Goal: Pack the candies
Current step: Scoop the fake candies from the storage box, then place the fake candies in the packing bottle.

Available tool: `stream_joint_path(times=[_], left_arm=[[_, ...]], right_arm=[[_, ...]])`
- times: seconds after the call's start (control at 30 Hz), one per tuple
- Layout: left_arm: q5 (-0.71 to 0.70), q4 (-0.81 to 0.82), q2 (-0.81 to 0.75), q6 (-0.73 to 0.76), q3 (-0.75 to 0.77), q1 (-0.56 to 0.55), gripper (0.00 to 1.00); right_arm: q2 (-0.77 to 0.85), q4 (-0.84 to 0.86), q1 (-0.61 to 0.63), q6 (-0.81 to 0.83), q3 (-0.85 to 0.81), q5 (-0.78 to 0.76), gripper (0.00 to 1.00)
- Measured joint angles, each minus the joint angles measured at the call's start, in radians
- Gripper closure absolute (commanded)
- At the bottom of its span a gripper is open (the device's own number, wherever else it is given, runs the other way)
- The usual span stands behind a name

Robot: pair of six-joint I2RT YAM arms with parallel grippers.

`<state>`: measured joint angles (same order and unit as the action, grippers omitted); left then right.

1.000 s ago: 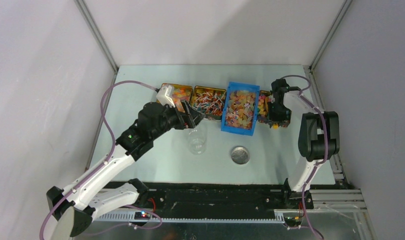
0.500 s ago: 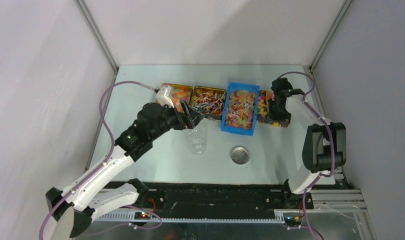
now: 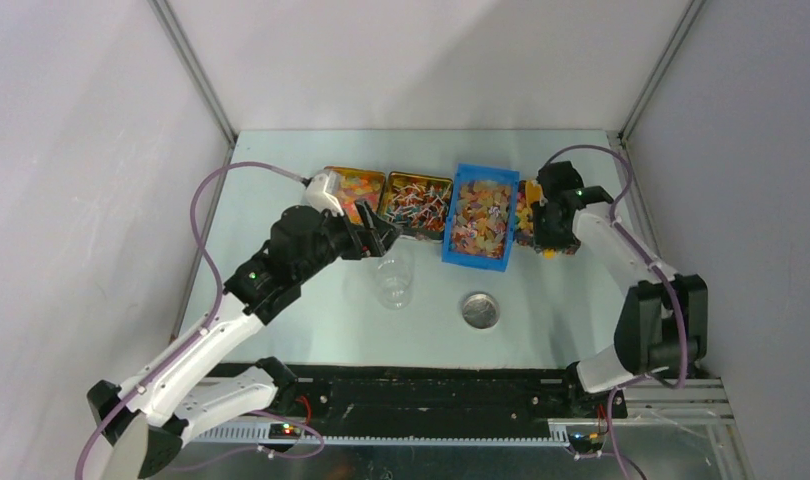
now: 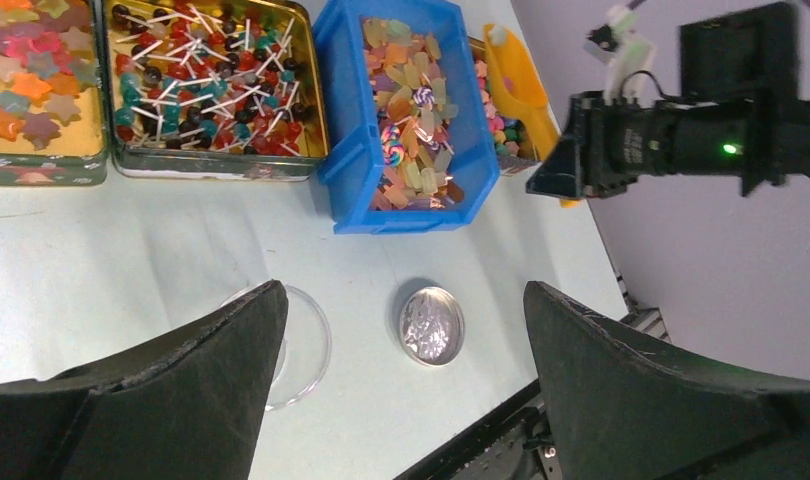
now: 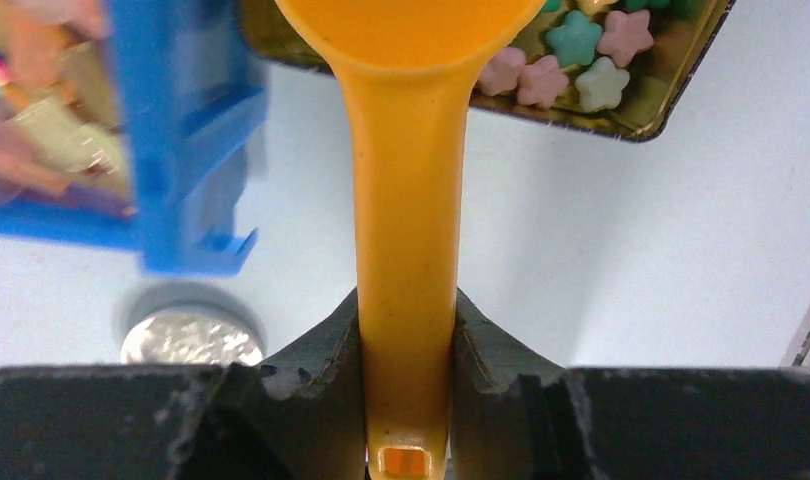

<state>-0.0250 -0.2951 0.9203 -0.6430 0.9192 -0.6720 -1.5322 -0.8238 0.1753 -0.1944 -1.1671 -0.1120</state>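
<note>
Right gripper (image 5: 406,335) is clenched on the flat handle of the orange plastic scoop (image 5: 406,190), its jaws pressed against both sides. The scoop's bowl reaches over the near edge of a gold metal tin (image 5: 636,125) holding pastel star-shaped candies (image 5: 571,40).

Left gripper (image 4: 401,295) hangs released, its 2 black fingers (image 4: 181,370) spread wide above the pale table (image 4: 131,240). A clear round plastic jar (image 4: 306,350) and a round silver lid (image 4: 431,325) stand on the table below it, the lid just right of the jar.

More candies fill 3 other containers along the far side:
- star jellies (image 4: 31,80) in a green-sided tin (image 4: 41,170)
- white-stick lollipops (image 4: 211,80) in a second gold tin (image 4: 221,165)
- gummy pieces (image 4: 411,110) in a blue plastic bin (image 4: 336,110), just beside the scoop's tin
</note>
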Motion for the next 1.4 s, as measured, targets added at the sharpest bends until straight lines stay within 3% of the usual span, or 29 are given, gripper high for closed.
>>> stream_joint_path(times=[0.57, 0.97, 1.4], left_arm=[[-0.061, -0.077, -0.112, -0.027, -0.051, 0.040, 0.05], [-0.106, -0.163, -0.185, -0.015, -0.069, 0.047, 0.05], [-0.183, -0.300, -0.237, 0.108, -0.069, 0.049, 0.05]], right_arm=[[0.412, -0.207, 0.302, -0.042, 0.000, -0.043, 1.00], [0.430, -0.294, 0.514, -0.032, 0.000, -0.040, 1.00], [0.387, -0.380, 0.800, -0.007, -0.062, -0.045, 1.00]])
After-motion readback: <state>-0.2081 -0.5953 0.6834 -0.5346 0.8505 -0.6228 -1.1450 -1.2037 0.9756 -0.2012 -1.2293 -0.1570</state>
